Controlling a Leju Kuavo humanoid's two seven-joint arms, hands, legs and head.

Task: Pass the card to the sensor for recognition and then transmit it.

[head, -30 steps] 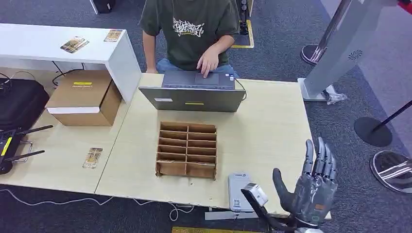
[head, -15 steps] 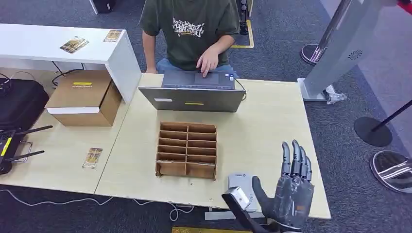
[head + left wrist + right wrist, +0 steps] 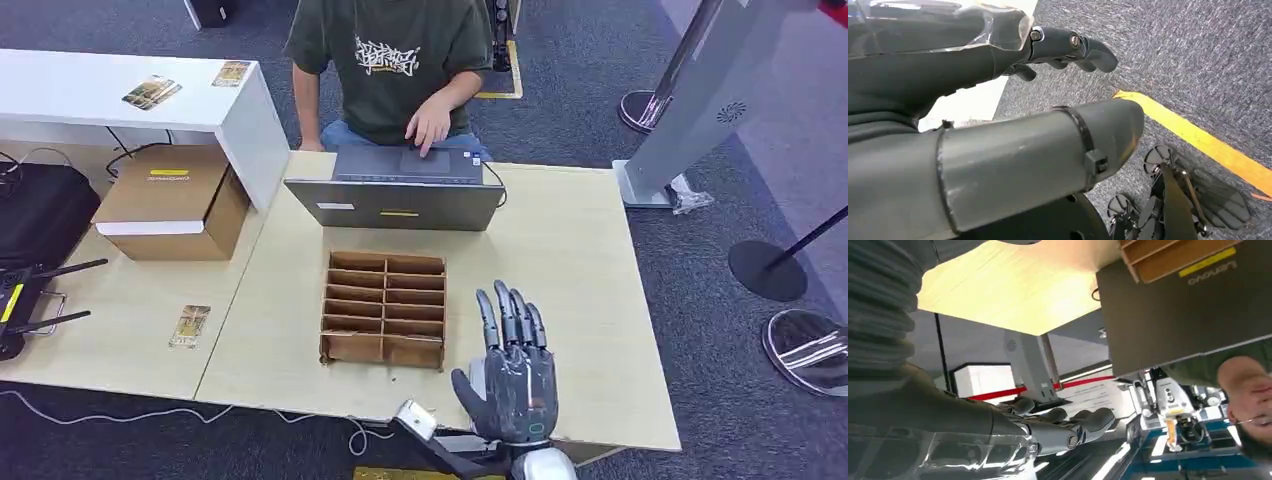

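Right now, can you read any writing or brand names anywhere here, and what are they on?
"Lenovo", upside down, on the laptop lid, beside a yellow strip.
Graffiti-style white print on the person's T-shirt: not legible.
Yellow label on the cardboard box: too small.
Printed cards on the white shelf and table: too blurred.

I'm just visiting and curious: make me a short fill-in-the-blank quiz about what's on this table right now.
1. The robot's right hand holds ____.
2. The wooden organizer sits in front of a grey ____.
3. A person's hand rests on the laptop's ____.
4. One card lies on the table, to the organizer's ____.

Missing words: nothing; laptop; touchpad; left
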